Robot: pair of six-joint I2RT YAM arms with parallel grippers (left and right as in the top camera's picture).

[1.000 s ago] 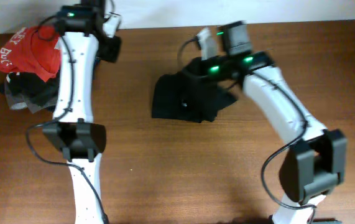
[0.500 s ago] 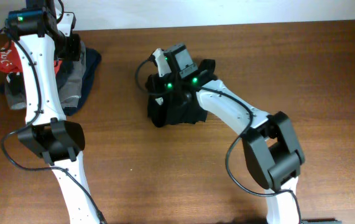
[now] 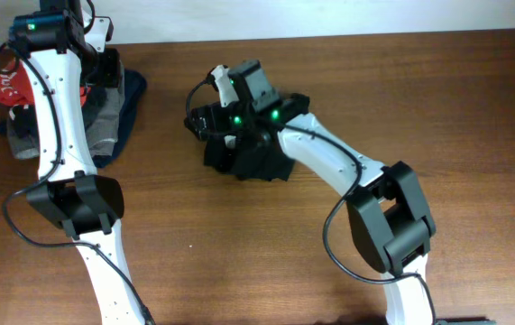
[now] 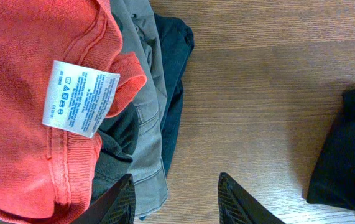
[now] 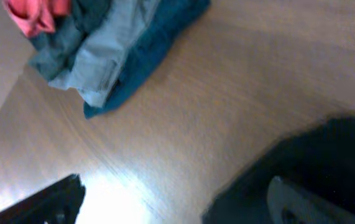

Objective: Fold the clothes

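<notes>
**Overhead.** Brown wood table (image 3: 473, 108) is filling the view below a white wall. One black shirt (image 3: 257, 162) is lying bunched near the table's middle, not yet flat and not yet folded. The right arm (image 3: 329, 167) is reaching over it, with its wrist sitting at the shirt's upper-left edge. The left arm (image 3: 54, 108) is stretching to the far left corner, over one pile of other garments. Count: two arms, one black shirt, one pile.

**Left wrist.** The left gripper (image 4: 176, 180) is showing two fingers standing partly apart, with bare wood between them and nothing gripped. Below it are lying one red shirt (image 4: 22, 124) with one white tag (image 4: 81, 96), one grey garment (image 4: 143, 124), one navy garment (image 4: 174, 62) and one darker piece (image 4: 118, 146). The black shirt is showing only at the right edge, well apart from the pile.

**Right wrist.** This view is blurring. The right gripper (image 5: 174, 182) is standing wide and holding nothing, with one finger over wood and the other over the black shirt's edge.

**Procedure (judged).** The step in hand is looking like a re-grip before spreading.
- Lower the right gripper onto an outer hem or corner only, avoiding the bunched middle.
- Pinch as few layers as possible, then draw outward, keeping the cloth low.
- Bring the left arm across to anchor the opposite edge.
- Keep both arms clear of the pile.
</notes>
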